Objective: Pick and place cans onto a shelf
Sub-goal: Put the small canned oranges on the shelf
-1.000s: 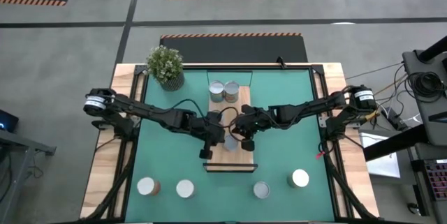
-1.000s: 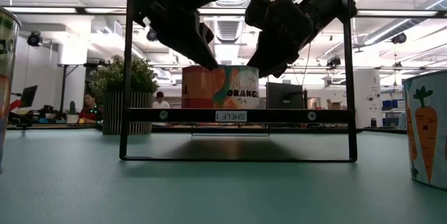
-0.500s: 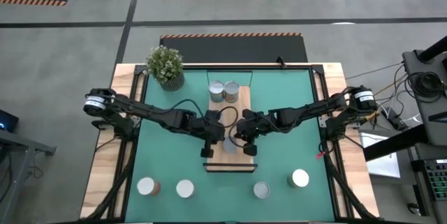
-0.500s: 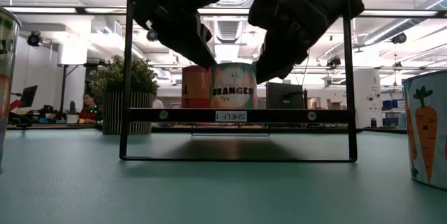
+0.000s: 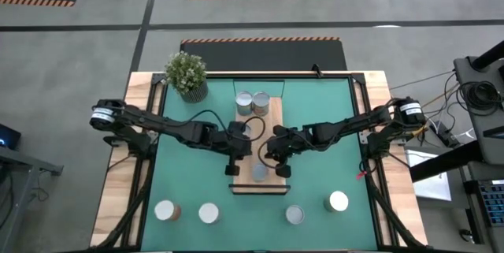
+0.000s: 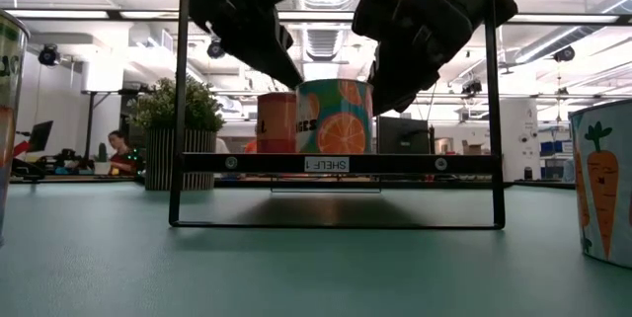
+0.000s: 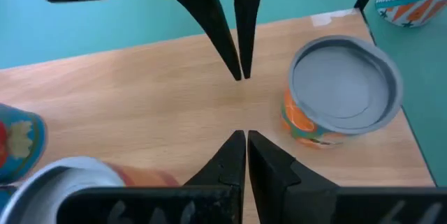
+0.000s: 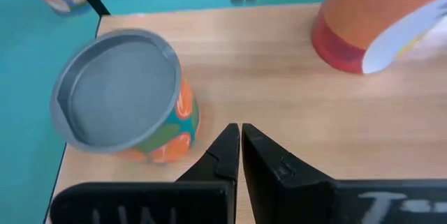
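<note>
The shelf [image 5: 256,154] is a light-wood plank on a black frame [image 6: 336,164] at the table's middle. An orange-labelled can [image 5: 260,172] [image 6: 336,115] stands upright on its near end, and two more cans [image 5: 252,103] stand at its far end. My left gripper [image 5: 250,144] [image 7: 244,140] and right gripper [image 5: 269,147] [image 8: 239,137] hover shut above the bare wood at mid-shelf, tips nearly facing each other, just beyond the orange can [image 7: 346,95] [image 8: 122,95] and clear of it.
Several more cans stand on the green mat near the table's front edge [image 5: 167,210] [image 5: 209,213] [image 5: 294,215] [image 5: 338,201]; one carries a carrot label [image 6: 604,189]. A potted plant [image 5: 187,76] stands at the far left. The shelf's upright frame posts [image 6: 179,100] flank both arms.
The orange can has slid along the shelf toward its near end and turned about its upright axis, so another side of its label faces front. Both grippers have stayed shut above mid-shelf, and the can now stands nearer the table's front edge than they do.
</note>
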Controlling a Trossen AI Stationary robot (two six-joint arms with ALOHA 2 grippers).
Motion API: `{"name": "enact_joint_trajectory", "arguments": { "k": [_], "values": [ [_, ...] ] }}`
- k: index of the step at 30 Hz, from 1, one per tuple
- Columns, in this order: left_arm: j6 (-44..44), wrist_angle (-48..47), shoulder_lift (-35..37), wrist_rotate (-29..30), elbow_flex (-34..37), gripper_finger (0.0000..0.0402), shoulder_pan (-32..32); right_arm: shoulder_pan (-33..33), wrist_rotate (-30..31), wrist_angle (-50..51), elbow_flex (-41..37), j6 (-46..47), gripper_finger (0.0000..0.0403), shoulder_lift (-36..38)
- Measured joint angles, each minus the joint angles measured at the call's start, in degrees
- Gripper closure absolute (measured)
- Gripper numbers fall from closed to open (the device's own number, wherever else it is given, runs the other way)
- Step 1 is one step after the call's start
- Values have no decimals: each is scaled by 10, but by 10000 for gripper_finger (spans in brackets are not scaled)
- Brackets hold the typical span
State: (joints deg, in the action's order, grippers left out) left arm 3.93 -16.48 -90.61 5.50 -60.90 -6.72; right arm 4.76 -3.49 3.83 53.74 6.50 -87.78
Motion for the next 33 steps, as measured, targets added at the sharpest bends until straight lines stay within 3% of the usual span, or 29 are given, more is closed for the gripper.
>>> {"name": "enact_joint_trajectory", "arguments": {
  "k": [16,25,33],
  "values": [
    [-15,-18,66,-14,0,402,-49,0,5,37,16,7,394,77],
    [1,-40,150,95,6,402,-93,2,0,125,109,17,394,58],
    [29,-34,245,177,47,402,-119,17,5,250,234,27,394,-1]
  ]
}}
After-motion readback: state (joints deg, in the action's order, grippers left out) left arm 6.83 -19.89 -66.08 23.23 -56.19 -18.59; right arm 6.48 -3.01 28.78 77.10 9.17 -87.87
